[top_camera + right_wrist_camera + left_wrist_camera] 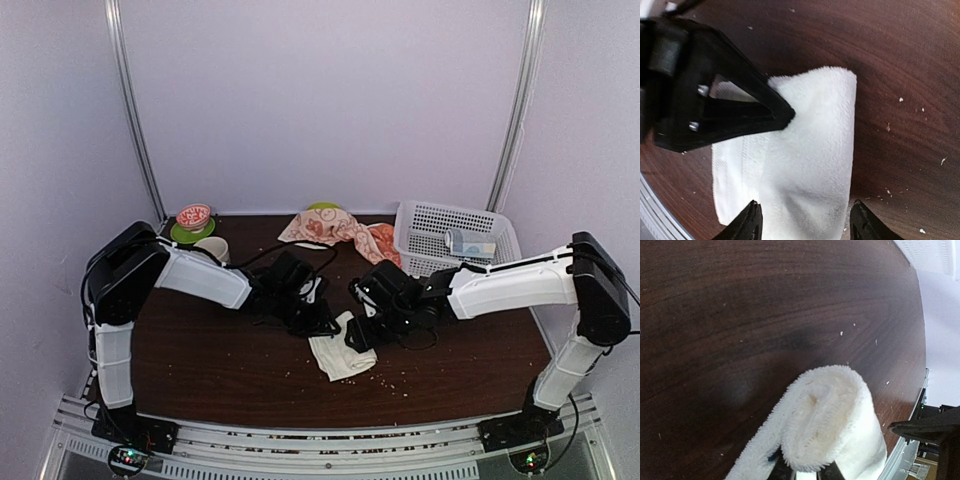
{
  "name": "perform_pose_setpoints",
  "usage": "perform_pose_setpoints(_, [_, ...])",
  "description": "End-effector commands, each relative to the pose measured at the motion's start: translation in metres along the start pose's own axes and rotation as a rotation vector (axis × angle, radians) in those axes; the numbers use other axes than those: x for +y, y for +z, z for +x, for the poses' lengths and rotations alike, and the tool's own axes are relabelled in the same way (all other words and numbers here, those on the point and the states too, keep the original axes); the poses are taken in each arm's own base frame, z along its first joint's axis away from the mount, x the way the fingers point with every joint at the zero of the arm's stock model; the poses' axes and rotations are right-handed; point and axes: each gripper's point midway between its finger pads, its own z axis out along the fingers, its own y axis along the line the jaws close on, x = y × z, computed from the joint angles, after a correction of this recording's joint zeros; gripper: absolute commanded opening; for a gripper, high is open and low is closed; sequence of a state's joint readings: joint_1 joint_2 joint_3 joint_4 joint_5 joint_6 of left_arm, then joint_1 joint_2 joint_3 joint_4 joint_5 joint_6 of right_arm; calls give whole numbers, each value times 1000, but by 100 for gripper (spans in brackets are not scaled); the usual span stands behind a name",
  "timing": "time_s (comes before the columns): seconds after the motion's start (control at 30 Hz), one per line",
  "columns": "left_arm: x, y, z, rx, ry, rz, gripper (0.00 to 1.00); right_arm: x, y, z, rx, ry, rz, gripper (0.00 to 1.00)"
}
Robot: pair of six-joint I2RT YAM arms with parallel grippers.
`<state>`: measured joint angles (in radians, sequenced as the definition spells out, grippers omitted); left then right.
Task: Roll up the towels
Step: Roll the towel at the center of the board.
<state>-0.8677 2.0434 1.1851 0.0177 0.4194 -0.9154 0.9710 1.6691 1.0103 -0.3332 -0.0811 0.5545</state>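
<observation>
A white towel (343,357) lies on the dark wooden table (200,370) at the middle front, partly rolled. My left gripper (325,322) is shut on the rolled end of the towel (827,415), which curls up right in front of its fingers. My right gripper (357,333) is open, its fingertips (751,220) straddling the flat part of the towel (805,150) from above. The left gripper's black fingers (725,110) press on the towel's far edge in the right wrist view.
An orange patterned cloth (335,228) lies at the back over a green plate. A white basket (455,238) stands at the back right. A red bowl on a green plate (192,222) and a cup (212,249) stand at the back left. Crumbs dot the table.
</observation>
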Motion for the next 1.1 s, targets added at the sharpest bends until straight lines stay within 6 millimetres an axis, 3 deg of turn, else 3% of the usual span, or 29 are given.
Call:
perform_pose_setpoints(0.0, [13, -6, 11, 25, 3, -48, 13, -20, 12, 24, 76, -19, 100, 59])
perform_pose_setpoints(0.23, [1, -20, 10, 22, 36, -37, 12, -34, 21, 39, 140, -98, 213, 55])
perform_pose_setpoints(0.47, [-25, -55, 7, -13, 89, 8, 13, -36, 26, 45, 159, -125, 244, 52])
perform_pose_setpoints(0.6, [-48, -70, -5, -55, 117, 56, 13, -36, 26, 46, 158, -128, 245, 52])
perform_pose_setpoints(0.77, [-61, -60, -17, -58, 128, 93, 13, -35, 27, 45, 152, -125, 242, 52])
perform_pose_setpoints(1.07, [-40, -21, -17, -20, 97, 59, 10, -28, 27, 43, 143, -118, 216, 52])
